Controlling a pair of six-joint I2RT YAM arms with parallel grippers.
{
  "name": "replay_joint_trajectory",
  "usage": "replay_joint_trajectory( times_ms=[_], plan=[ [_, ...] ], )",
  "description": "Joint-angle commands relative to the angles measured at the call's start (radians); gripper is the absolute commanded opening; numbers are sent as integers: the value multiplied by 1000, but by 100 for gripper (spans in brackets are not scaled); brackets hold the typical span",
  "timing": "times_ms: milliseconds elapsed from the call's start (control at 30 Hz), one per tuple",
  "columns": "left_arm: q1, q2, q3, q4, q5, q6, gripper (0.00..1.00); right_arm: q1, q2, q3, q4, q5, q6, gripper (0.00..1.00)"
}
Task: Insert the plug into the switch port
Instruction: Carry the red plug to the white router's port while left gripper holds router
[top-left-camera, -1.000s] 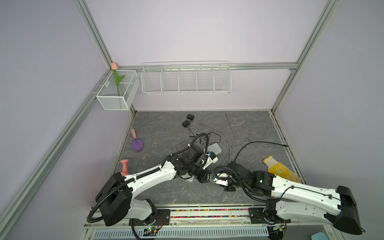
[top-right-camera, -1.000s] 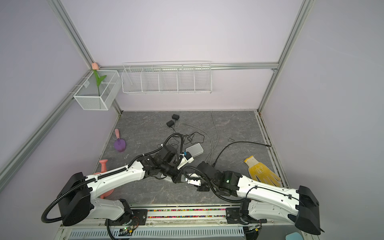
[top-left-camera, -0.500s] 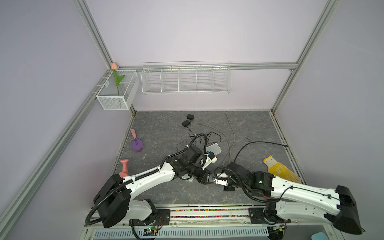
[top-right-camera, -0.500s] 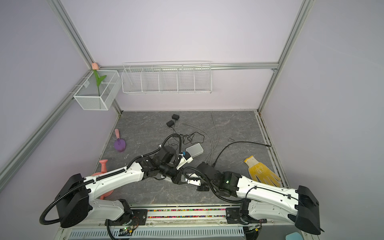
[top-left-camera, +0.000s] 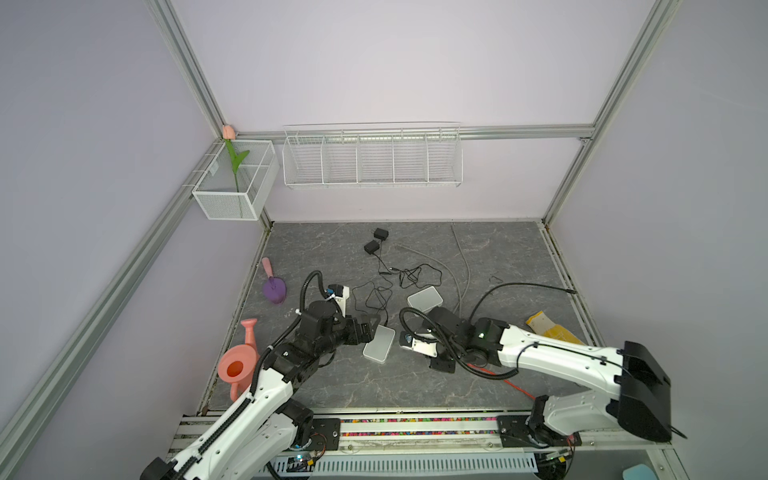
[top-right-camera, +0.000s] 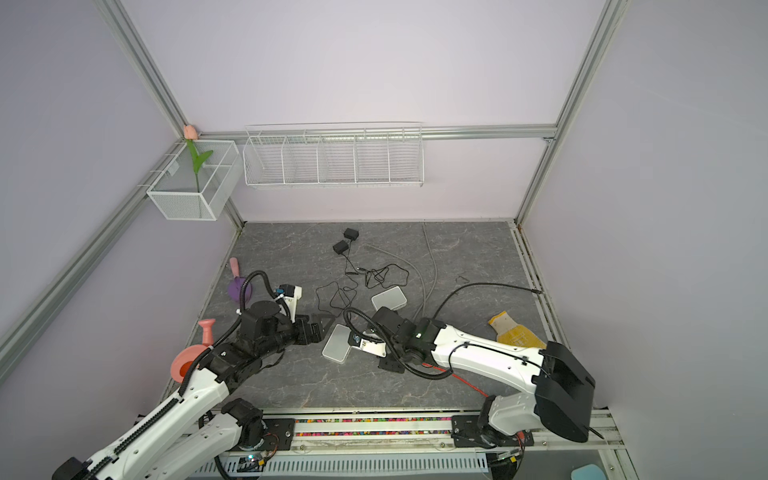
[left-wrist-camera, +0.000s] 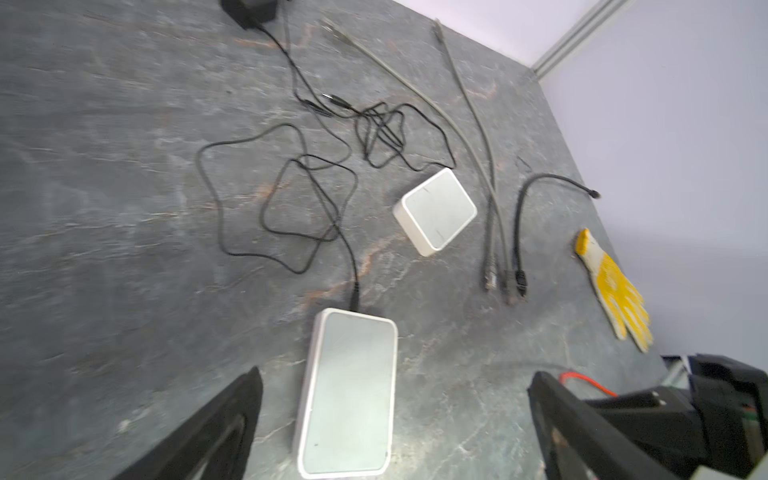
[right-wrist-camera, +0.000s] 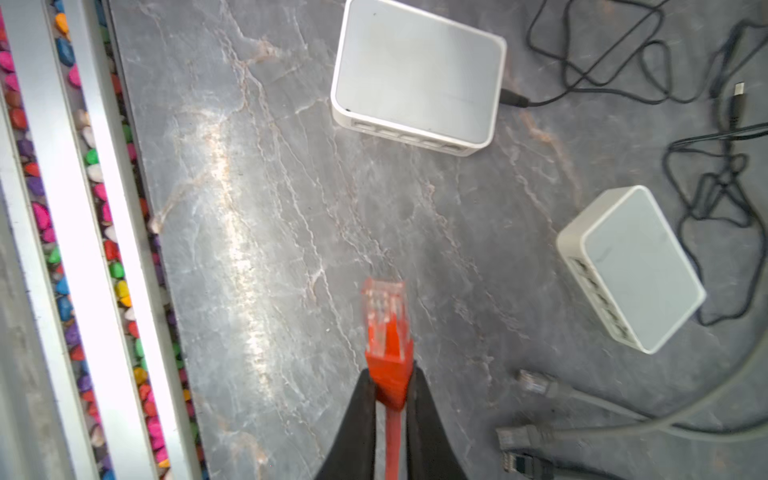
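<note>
We see the right gripper (right-wrist-camera: 390, 376) closed on the orange-red boot of a red network cable plug with a clear plastic tip (right-wrist-camera: 384, 320). Its two black fingers (right-wrist-camera: 359, 415) press the boot from both sides, and the red cable runs back between them. The plug hangs over the grey marbled tabletop (right-wrist-camera: 270, 208) and sits in no port. Its clear tip points roughly toward the flat white rectangular plastic switch (right-wrist-camera: 415, 70), whose row of ports on one long side faces the plug. Bare tabletop lies between them.

A thin black power cable (right-wrist-camera: 540, 102) enters this switch at one short end. The left gripper (left-wrist-camera: 395, 374) is wide open and holds nothing, and in the left wrist view the switch shows between its black fingers (left-wrist-camera: 224, 419). In a top view the switch (top-left-camera: 379, 344) lies between the two grippers, with the left one just beside it. A second, smaller white box (right-wrist-camera: 636, 266) lies near, with grey cable plugs (right-wrist-camera: 536, 382) close to it.
</note>
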Motion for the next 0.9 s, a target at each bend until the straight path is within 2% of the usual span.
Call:
replay_joint_trajectory(
  times_ms=[0, 133, 200, 333, 400, 867],
  plan=[
    [6, -5, -30, -46, -150, -27, 100, -3, 131, 94, -79, -112, 50, 7],
    [4, 42, -71, -7, -146, -60, 99, -3, 290, 200, -123, -152, 60, 7],
    [5, 67, -99, 49, -130, -76, 91, -3, 343, 232, -130, -154, 62, 7],
    [6, 143, -107, 95, -114, -78, 67, -2, 405, 282, -144, -159, 61, 7],
    [6, 174, -108, 117, -94, -66, 60, -1, 428, 296, -154, -162, 60, 7],
    [5, 370, -130, 262, 94, -64, 56, -13, 533, 357, -154, -193, 80, 7]
  ],
)
